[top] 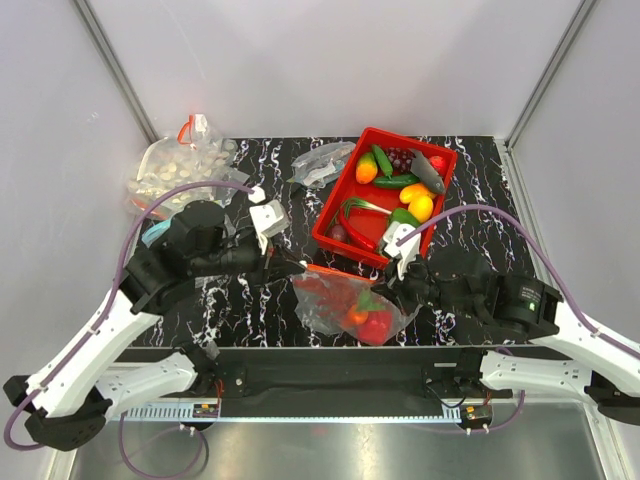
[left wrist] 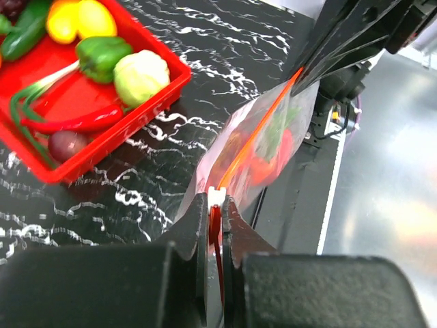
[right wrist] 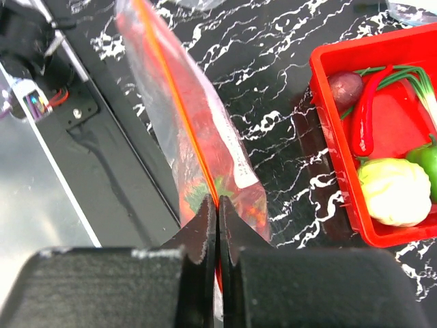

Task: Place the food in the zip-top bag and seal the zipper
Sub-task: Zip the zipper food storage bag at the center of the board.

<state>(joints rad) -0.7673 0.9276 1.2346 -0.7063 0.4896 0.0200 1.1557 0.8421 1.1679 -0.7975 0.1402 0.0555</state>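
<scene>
Clearly the loading part looks finished: the food – red pieces, an orange one and a bit of green – sits inside the zip-top bag, which hangs stretched between the 2 arms over the near edge of the bench. The left end effector is clenched on one end of the zipper, the strip running straight ahead of its fingertips and away to the far corner. That corner is pinched by the right end effector, equally clamped down on the strip, with the bag's bulging body just ahead of its fingers and to their right. Between the 2 grips the red-orange line reads as 1 taut, unbroken stripe, so my guess is that sealing is under way or close to done – yet I cannot tell from these views whether the track is pressed shut along its whole length. What seems left is confirming the closure and letting go. Off to one side of each end effector stands a red tray with more toy vegetables in it.
</scene>
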